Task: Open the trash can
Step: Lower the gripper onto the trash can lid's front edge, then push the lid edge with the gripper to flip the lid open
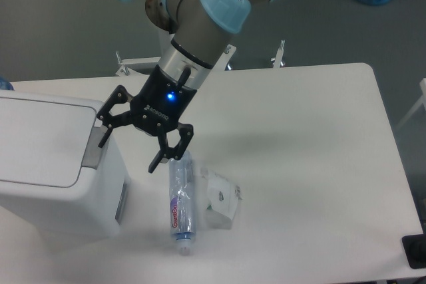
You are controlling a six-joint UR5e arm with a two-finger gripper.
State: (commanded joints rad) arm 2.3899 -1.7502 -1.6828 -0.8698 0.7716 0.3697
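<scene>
Hovering over the left half of the table point(313, 118), your gripper point(128, 153) hangs with its two fingers spread wide apart and nothing between them; one fingertip point(103, 140) sits at the right-hand edge of the trash can point(60, 177), the other point(155, 165) beside the base end of the bottle point(180, 201). You will note that this placement puts the tool close to the grey push tab point(94, 147), which I judge to be the point of contact the task calls for, since pressing it is the likely way to release the lid point(43, 141). Whether the near fingertip is touching the tab or only hanging above it cannot be settled from this single view. The trash can stands at the left edge of the table, partly cut off by the frame: a large white box with rounded corners, a flat white lid lying flush and shut, and the grey tab set at the lid's right end. A darker recess shows on its right wall. The clear plastic bottle lies on its side just right of the can, with a crumpled white wrapper point(221, 201) next to it; neither belongs to the task, and you should keep the descent clear of the bottle. Lid unopened; task not yet accomplished.
</scene>
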